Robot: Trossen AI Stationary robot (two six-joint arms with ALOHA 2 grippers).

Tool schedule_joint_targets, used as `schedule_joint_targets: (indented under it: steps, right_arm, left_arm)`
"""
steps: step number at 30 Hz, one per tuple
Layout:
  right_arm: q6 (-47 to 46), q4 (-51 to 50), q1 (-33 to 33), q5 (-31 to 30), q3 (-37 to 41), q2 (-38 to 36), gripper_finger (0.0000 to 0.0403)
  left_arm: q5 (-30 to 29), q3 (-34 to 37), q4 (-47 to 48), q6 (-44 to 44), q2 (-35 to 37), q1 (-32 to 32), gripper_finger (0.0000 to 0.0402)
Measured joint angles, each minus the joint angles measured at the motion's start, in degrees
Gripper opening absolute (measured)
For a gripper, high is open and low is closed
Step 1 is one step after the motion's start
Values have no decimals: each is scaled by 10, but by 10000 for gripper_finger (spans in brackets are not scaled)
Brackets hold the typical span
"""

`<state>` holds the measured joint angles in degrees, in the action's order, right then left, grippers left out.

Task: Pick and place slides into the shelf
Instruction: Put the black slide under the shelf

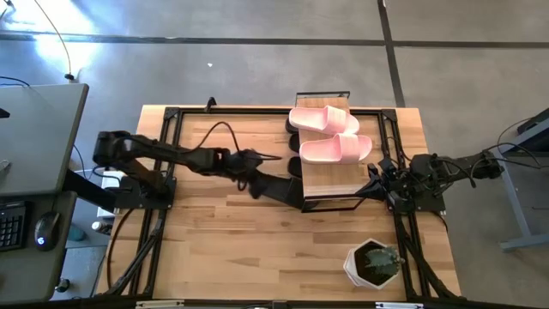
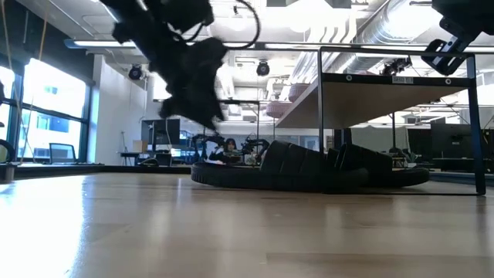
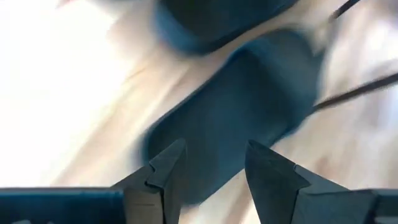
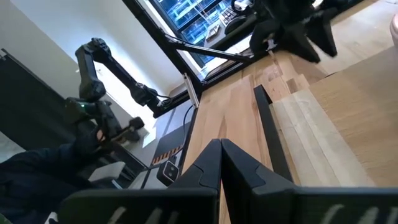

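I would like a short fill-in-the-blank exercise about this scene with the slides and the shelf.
1. The two slides on top of the shelf are light ____ in colour.
2. The left gripper has its fingers ____ above a black slide.
3. The right gripper has its fingers ____.
4. A potted ____ stands near the right arm.

Missing words: pink; open; shut; plant

In the left wrist view a black slide (image 3: 236,106) is smeared by blur, and a second dark shape (image 3: 211,18) at 12 o'clock is cut off by the edge. From above, the shelf (image 1: 330,184) plank hides most of the black slides (image 1: 294,163) below. In the low view they merge into one dark mass.
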<state>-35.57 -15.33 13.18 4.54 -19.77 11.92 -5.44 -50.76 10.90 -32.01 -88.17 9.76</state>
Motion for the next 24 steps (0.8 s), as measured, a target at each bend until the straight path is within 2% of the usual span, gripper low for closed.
schedule_joint_targets:
  steps: [3,5,8,15,19,24]
  right_arm:
    - [0,-2,0,0,0,0,0]
    - [0,-3,0,0,0,0,0]
    - [9,-4,0,-2,0,0,0]
    - [11,-7,0,-15,0,0,0]
    - [11,-7,0,-15,0,0,0]
    - [10,-8,0,-15,0,0,0]
  left_arm:
    - [-27,0,95,46,26,0,144]
    - [-27,0,158,91,34,0,144]
    - [-11,7,202,144,32,0,144]
    - [-8,46,140,207,-6,23,133]
    - [-8,56,64,215,-34,46,106]
    - [2,57,29,217,-51,61,67]
